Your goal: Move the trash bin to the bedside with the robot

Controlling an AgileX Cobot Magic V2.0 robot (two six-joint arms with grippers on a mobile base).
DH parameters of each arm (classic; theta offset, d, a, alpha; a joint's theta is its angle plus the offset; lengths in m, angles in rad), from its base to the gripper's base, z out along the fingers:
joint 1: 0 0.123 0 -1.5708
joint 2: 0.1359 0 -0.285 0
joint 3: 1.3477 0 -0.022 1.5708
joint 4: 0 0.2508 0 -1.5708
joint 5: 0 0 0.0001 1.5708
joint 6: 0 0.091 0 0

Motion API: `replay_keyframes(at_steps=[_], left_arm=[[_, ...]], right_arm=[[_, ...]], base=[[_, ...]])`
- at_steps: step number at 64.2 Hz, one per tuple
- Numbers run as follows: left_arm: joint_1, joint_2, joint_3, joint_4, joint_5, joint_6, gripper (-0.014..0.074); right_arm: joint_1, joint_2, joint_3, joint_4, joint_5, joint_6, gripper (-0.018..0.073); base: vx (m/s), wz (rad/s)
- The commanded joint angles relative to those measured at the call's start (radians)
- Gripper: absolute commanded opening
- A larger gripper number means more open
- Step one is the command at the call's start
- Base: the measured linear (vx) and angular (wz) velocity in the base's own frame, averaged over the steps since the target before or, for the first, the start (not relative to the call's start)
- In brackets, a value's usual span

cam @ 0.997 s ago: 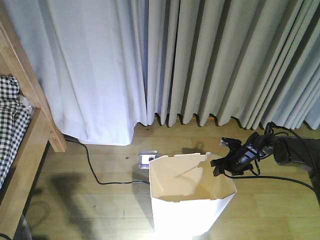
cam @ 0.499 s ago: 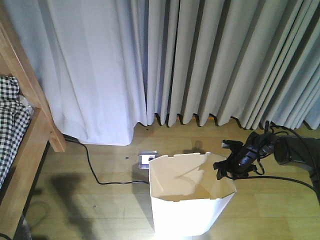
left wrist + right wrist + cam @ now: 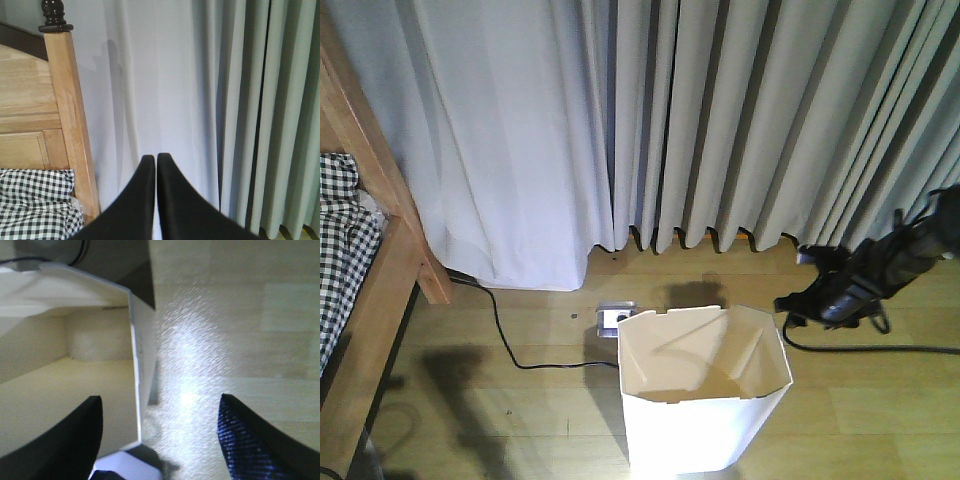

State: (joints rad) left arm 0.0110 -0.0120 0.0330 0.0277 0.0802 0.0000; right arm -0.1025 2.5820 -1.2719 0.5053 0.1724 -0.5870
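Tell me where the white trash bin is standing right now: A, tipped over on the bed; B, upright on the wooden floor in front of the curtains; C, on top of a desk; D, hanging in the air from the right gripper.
B: the trash bin stands upright on the wooden floor before the curtains, and the right gripper, its fingers spread, holds nothing.

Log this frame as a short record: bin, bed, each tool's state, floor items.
bin: white trash bin, upright on the wood floor, nothing visible inside
bed: wooden frame, far left, apart from bin
right tool: open, jaws raised clear of the bin, not gripping
left tool: shut, holding nothing, facing the curtain
floor: black cable, floor socket
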Motion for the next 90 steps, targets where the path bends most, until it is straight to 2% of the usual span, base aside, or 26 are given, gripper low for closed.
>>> replay_keyframes(at_steps=[1, 18, 43, 58, 75, 84, 90], left_arm=[[-0.006, -0.015, 0.012, -0.009, -0.075, -0.014, -0.0006], [-0.006, -0.015, 0.012, -0.009, -0.075, -0.014, -0.0006], [-0.006, -0.015, 0.012, -0.009, -0.075, -0.014, -0.0006], [-0.006, -0.015, 0.012, -0.009, -0.075, -0.014, -0.0006], [-0.006, -0.015, 0.012, -0.009, -0.075, -0.014, -0.0006], [-0.006, -0.015, 0.012, -0.009, -0.075, -0.014, -0.0006], [-0.006, -0.015, 0.012, -0.009, -0.075, -0.014, -0.0006]], right_arm=[[-0.004, -0.215, 0.133, -0.002, -0.097, -0.044, 0.0477], [-0.004, -0.683, 0.384, -0.002, -0.131, -0.102, 0.0477], [-0.006, -1.320, 0.592, -0.001, -0.148, -0.102, 0.0477], [-0.006, -1.702, 0.729, 0.058, -0.150, -0.098, 0.0477], [-0.006, -2.018, 0.849, 0.196, -0.145, -0.099, 0.0477], [-0.006, -2.137, 0.929, 0.182, -0.050, -0.101, 0.0477], [-0.006, -2.210, 0.976, 0.182, -0.087, -0.106, 0.0477]], base=[[0.00, 0.00], [0.00, 0.00], [0.00, 0.00], [0.00, 0.00], [0.00, 0.00], [0.00, 0.00], [0.00, 0.00]])
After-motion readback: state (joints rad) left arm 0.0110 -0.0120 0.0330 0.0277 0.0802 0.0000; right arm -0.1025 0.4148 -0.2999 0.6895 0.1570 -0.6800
